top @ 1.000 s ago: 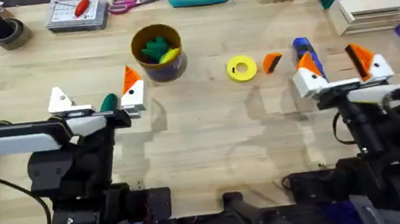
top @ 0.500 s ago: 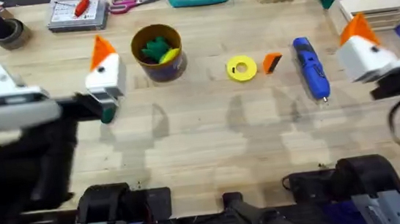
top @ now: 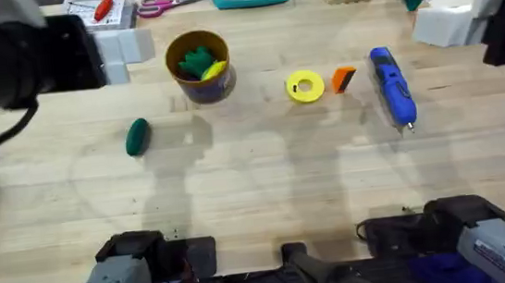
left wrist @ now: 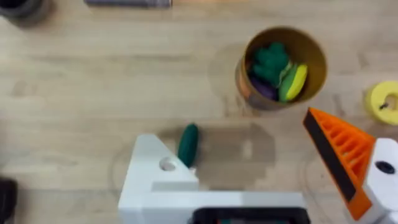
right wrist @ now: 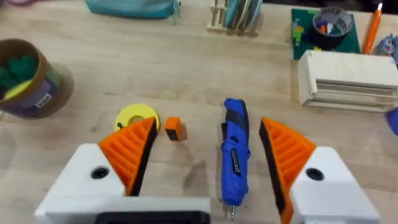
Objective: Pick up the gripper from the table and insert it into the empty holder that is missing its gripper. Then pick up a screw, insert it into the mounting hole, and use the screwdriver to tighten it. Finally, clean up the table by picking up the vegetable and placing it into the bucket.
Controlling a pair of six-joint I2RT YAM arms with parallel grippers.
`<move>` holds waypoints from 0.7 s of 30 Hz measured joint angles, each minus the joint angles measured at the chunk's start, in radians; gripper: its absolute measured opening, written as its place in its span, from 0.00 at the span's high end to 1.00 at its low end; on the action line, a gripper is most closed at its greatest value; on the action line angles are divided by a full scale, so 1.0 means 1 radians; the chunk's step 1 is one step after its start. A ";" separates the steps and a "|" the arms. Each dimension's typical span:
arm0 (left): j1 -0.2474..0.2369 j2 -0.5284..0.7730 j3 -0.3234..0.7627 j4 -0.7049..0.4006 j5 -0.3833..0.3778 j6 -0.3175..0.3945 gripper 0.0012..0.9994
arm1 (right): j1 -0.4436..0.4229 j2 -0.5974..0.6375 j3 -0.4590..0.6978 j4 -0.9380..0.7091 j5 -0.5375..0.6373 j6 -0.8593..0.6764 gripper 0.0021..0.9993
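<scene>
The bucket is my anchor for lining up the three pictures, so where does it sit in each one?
Overhead: the bucket stands on the table, left of centre, toys inside.
Left wrist: the bucket is seen from above, beyond the orange ribbed finger.
Right wrist: the bucket is cut by the picture's edge.
Shared landmark: the flat yellow ring lies beside it in all three.

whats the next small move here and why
Probably lower the right gripper toward the small orange gripper lying loose beside the yellow ring. The left arm's holder has an orange part on only one finger, so that piece likely goes in first.
</scene>
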 joint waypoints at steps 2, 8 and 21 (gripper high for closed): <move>0.000 0.066 0.035 -0.048 0.000 0.000 0.01 | 0.000 0.067 0.102 -0.215 0.000 -0.002 0.00; 0.000 0.203 0.071 -0.141 0.005 -0.001 0.01 | 0.000 0.436 0.303 -0.396 0.000 -0.004 0.00; 0.000 0.261 0.071 -0.145 0.008 -0.001 0.01 | 0.000 0.480 0.297 -0.416 0.008 -0.004 0.00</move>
